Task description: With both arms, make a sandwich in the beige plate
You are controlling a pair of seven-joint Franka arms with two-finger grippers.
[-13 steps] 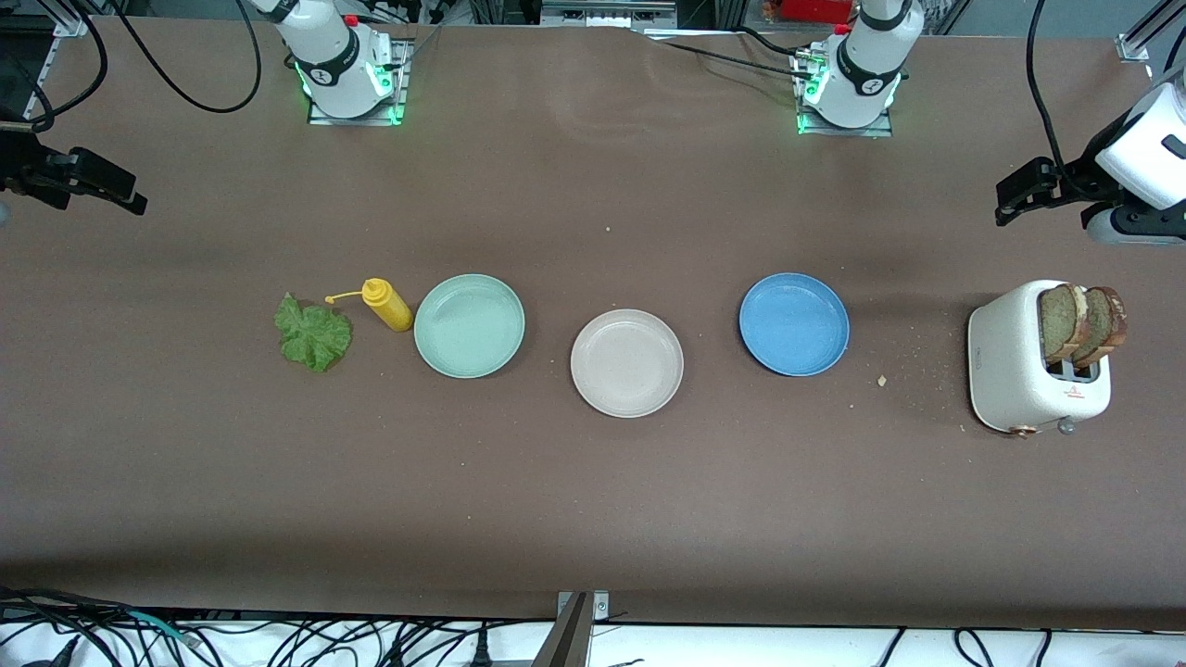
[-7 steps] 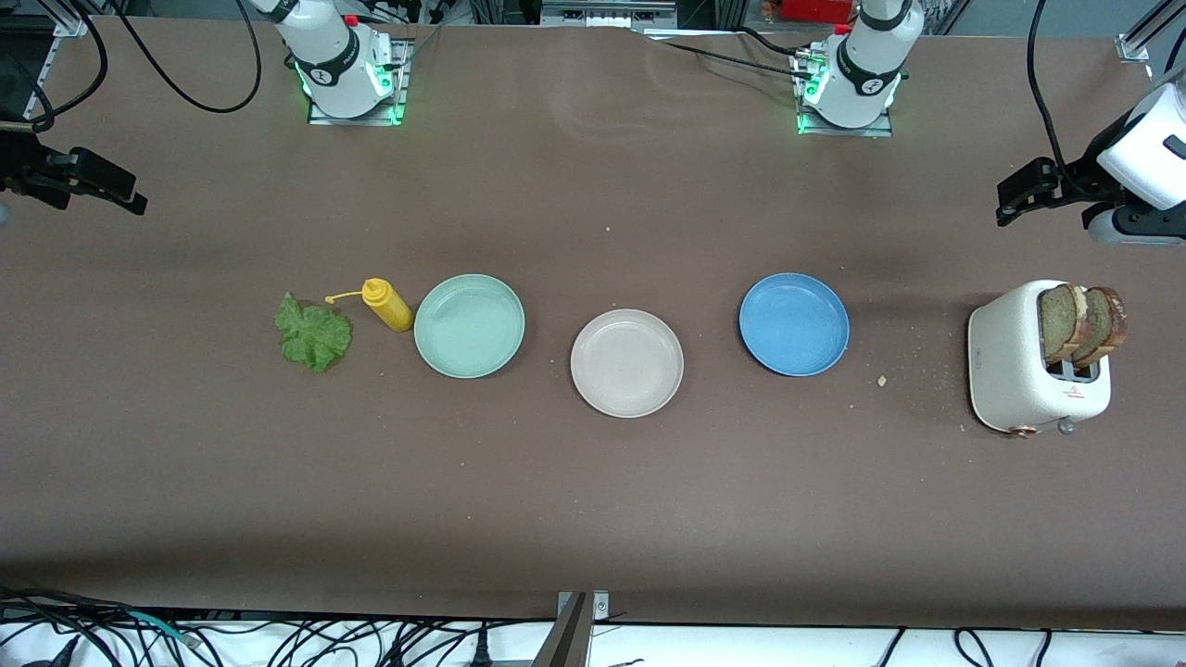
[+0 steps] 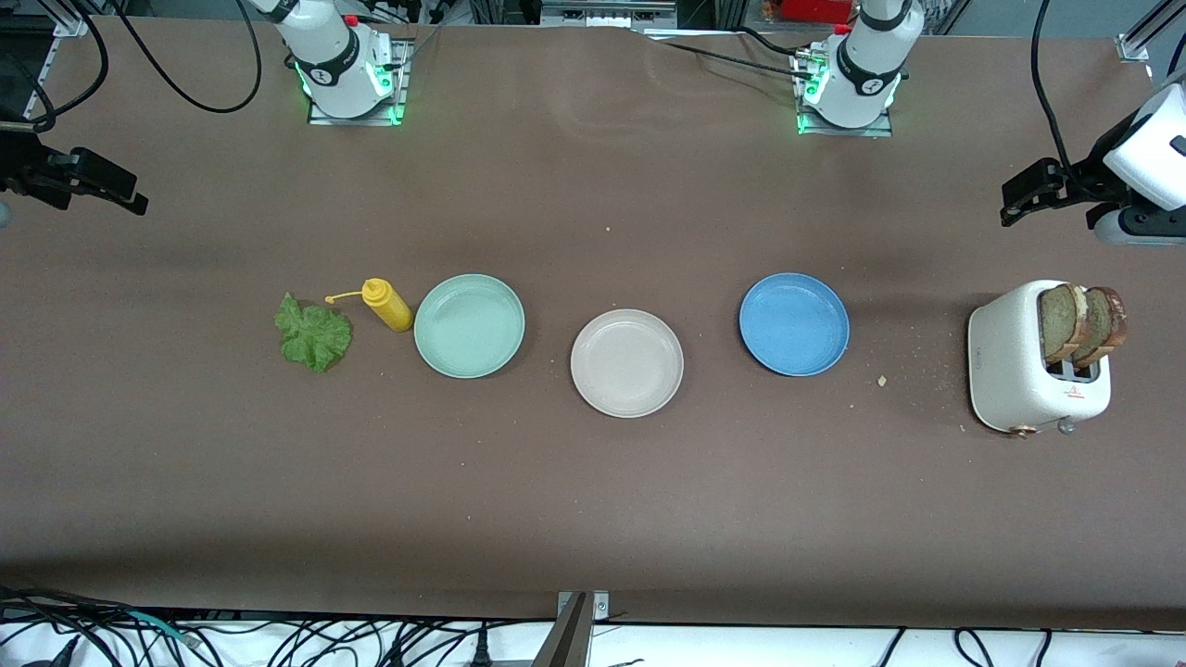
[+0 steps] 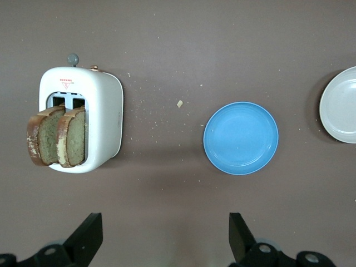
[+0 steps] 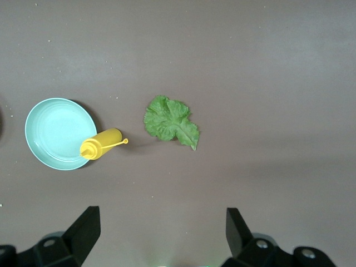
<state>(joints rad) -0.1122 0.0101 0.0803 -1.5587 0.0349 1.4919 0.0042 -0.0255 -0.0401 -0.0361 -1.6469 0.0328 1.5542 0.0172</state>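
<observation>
The round pale beige plate (image 3: pixel 626 362) lies bare, nearest the front camera. Slightly farther, toward the left arm's end, two brown bread slices (image 3: pixel 1081 324) stand in a white toaster (image 3: pixel 1019 371); toward the right arm's end lies a ruffled green lettuce leaf (image 3: pixel 313 335). Farthest, the left gripper (image 4: pixel 161 236) and right gripper (image 5: pixel 161 231) hover spread, empty.

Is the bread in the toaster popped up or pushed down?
Popped up: both bread slices stand well above the toaster slots, crusts exposed.
</observation>
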